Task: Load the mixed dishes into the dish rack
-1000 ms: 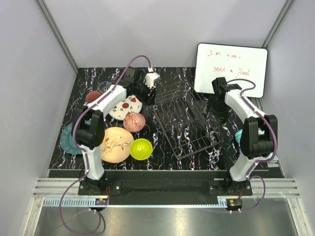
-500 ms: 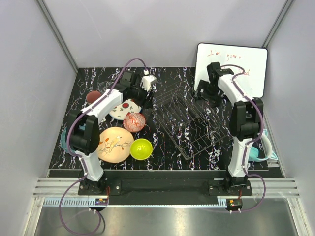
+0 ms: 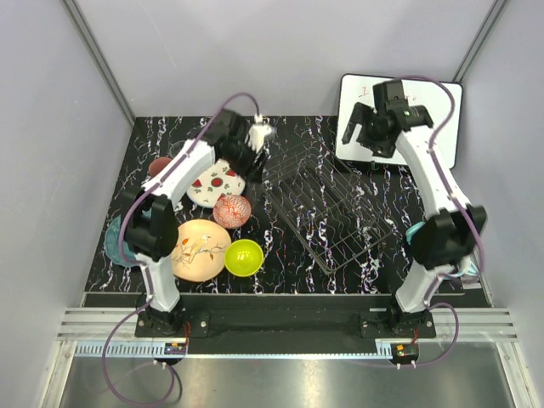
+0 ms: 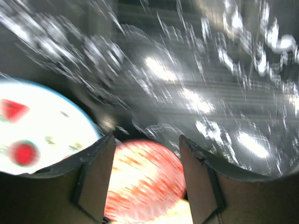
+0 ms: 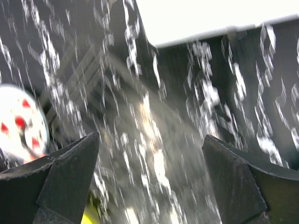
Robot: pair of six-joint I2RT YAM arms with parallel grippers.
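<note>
The dark wire dish rack (image 3: 327,208) lies mid-table, empty. Left of it are the white watermelon plate (image 3: 212,184), red-white patterned bowl (image 3: 231,211), peach bird plate (image 3: 198,251) and lime-green bowl (image 3: 244,257). The teal plate (image 3: 113,242) lies at the left edge, the pink mug (image 3: 160,167) at the back left. My left gripper (image 3: 252,166) hangs open and empty over the rack's far left corner; its wrist view is blurred and shows the bowl (image 4: 145,179) below the open jaws. My right gripper (image 3: 361,140) is raised, open and empty, by the rack's far right.
A white whiteboard with red writing (image 3: 433,119) leans at the back right, just behind my right gripper, and shows in the right wrist view (image 5: 210,16). A small teal curved object (image 3: 414,231) lies beside the right arm. Grey walls close in the table.
My right arm has lifted and swung back toward the whiteboard, away from the rack's right side. My left gripper has shifted slightly near the rack's far left corner. Both wrist views are motion-blurred.
</note>
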